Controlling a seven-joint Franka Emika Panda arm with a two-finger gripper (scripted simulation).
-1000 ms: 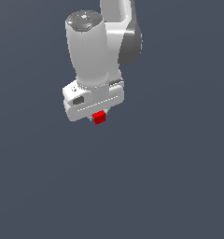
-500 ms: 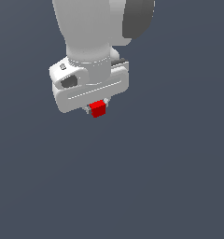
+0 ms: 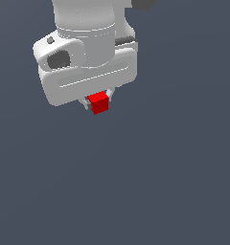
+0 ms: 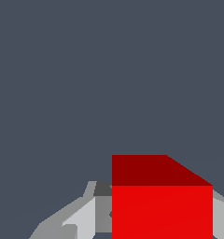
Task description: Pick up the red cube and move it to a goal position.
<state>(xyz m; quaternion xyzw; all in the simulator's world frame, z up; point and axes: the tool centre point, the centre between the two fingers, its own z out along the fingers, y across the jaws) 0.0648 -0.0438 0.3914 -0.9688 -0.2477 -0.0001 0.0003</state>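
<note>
Clamped on the red cube (image 3: 98, 103), our gripper (image 3: 98, 102) holds it at 6 o'clock beneath the white hand in the exterior view; we judge it light, rigid, best pinched on flat opposite faces. Wrist view: red cube (image 4: 161, 205) between fingers (image 4: 83, 217), open room all around.

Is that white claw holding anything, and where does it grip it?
Yes: the claw holds the red cube, pinched by two opposite side faces.

Glossy white rounded arm casing, boxy white hand (image 3: 98, 102) with grooved front, dark recessed opening, short grey fingers (image 4: 81, 217)
</note>
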